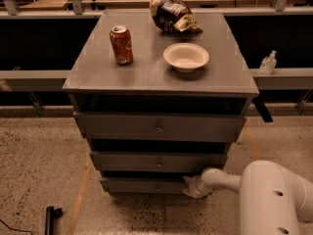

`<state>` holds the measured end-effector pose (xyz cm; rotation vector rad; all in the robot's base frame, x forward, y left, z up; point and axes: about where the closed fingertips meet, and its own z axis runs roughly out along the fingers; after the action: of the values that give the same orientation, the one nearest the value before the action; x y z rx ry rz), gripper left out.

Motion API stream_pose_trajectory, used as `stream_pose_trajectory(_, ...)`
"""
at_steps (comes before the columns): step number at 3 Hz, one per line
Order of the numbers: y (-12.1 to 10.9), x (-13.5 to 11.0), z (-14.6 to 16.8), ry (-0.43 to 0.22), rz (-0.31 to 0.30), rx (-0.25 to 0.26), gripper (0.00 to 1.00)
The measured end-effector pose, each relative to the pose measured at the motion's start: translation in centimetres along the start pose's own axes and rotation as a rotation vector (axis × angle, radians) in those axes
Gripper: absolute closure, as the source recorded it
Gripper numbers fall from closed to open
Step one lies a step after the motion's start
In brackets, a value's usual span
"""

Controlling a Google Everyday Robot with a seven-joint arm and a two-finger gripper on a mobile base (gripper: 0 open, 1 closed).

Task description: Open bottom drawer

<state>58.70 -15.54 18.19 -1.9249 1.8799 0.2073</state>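
foreground, rt: the robot's white arm (274, 199) comes in from the lower rt corner, low over the speckled floor (39, 165), w/ the gripper (191, 187) at the rt end of the bottom drawer (137, 185), against or just beside its front; which of the two can't be told. how wide the gripper stands, and whether it has hold of anything, can't be made out from this angle. lower left, a small black object (49, 215) lies on the floor, apart from the cabinet. the bottom drawer is the lowest and narrowest-looking of three grey fronts in the grey cabinet (146, 77). it sits just above the floor, w/ a dark gap between it and the middle drawer (127, 159) above. higher up is the top drawer (117, 126), widest of the three, w/ a small round knob (159, 129) at centre and a dark slot between it and the cabinet top. on the top: a red soda can (121, 44) upright at left-centre, a white bowl (186, 57) to its rt and apart from it, and a crumpled snack bag (171, 14) farther back, near the bowl's far side. bkgd: a grey ledge (34, 75) runs behind the cabinet on both sides, w/ a small clear bottle (267, 62) standing on it at rt
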Motion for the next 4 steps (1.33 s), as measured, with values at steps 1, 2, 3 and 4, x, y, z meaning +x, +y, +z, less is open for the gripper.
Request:
stream_pose_trajectory(1, -0.02, -0.03, -0.07, 0.000, 0.000, 0.000, 1.00)
stream_pose_trajectory(2, -0.01, -0.03, -0.07, 0.000, 0.000, 0.000, 1.00)
stream_pose_trajectory(3, -0.01, -0.03, -0.07, 0.000, 0.000, 0.000, 1.00)
stream_pose_trajectory(4, -0.01, -0.04, -0.08, 0.000, 0.000, 0.000, 0.82)
